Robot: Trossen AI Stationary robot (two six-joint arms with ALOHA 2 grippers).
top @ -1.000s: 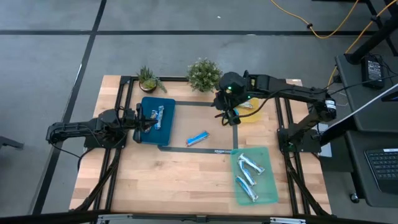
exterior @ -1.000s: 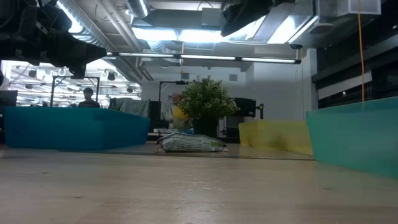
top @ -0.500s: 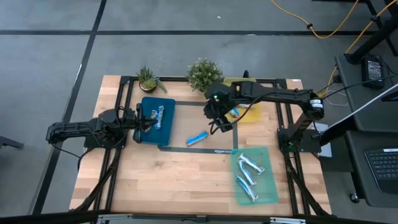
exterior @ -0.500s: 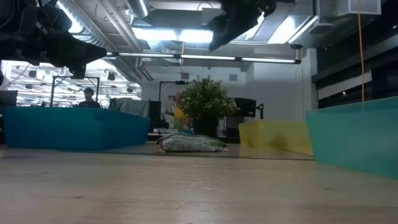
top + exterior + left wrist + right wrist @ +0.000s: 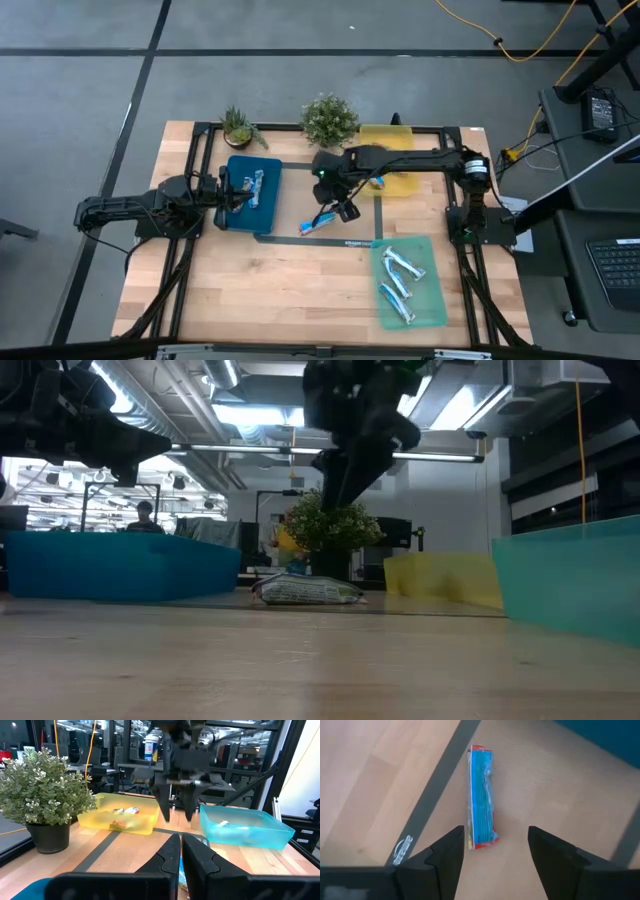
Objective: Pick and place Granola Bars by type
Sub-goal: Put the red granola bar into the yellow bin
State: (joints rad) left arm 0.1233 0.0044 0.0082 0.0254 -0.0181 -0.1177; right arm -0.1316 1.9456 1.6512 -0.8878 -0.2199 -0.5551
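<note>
The wooden table point(image 5: 300, 290) carries three trays: a blue tray point(image 5: 262, 195) toward the left arm, a yellow tray point(image 5: 395, 140) at the far side and a green tray point(image 5: 420, 300) near the right arm's base. Most Granola Bars already lie in these trays; one blue bar with red ends point(image 5: 481, 795) lies alone on the tan, dark-bordered mat between them. The right gripper point(image 5: 338, 208) hangs directly above that lone bar, its fingers point(image 5: 445, 857) spread wide on either side of it, touching nothing and holding nothing. The left gripper point(image 5: 178, 851) waits at the blue tray's edge with its fingers pressed together, empty. Two potted plants point(image 5: 328, 118) stand at the table's far edge.
</note>
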